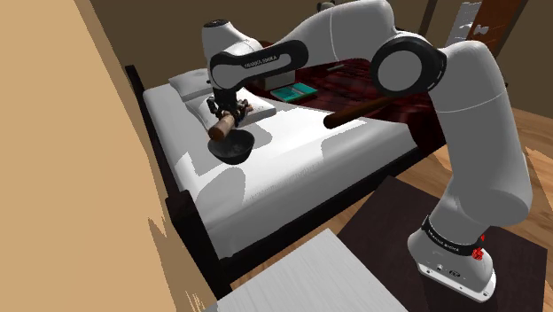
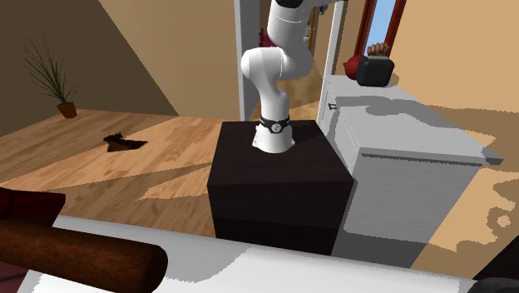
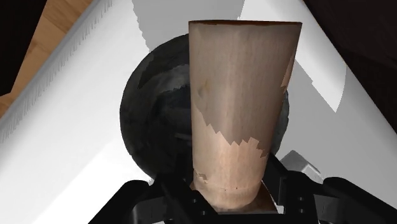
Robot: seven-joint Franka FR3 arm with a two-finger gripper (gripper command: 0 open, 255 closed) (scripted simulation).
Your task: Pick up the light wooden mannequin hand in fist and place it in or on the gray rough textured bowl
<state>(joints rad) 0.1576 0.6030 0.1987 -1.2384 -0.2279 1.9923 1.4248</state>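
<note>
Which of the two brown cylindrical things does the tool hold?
The pale wooden hand, above the bowl; the darker roll lies free on the bed.

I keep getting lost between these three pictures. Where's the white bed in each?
Shoulder view: white bed across the middle, under the gripper holding the wooden hand.
Second exterior view: strip along the bottom edge.
Wrist view: white surface under the dark bowl.
Landmark: brown roll lying on it.

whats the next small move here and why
Probably lower a little, then open the gripper. It is shut on the wooden hand, which is held sideways above the dark bowl on the bed. In the shoulder view it sits right over the bowl, so a release should drop it inside.
</note>
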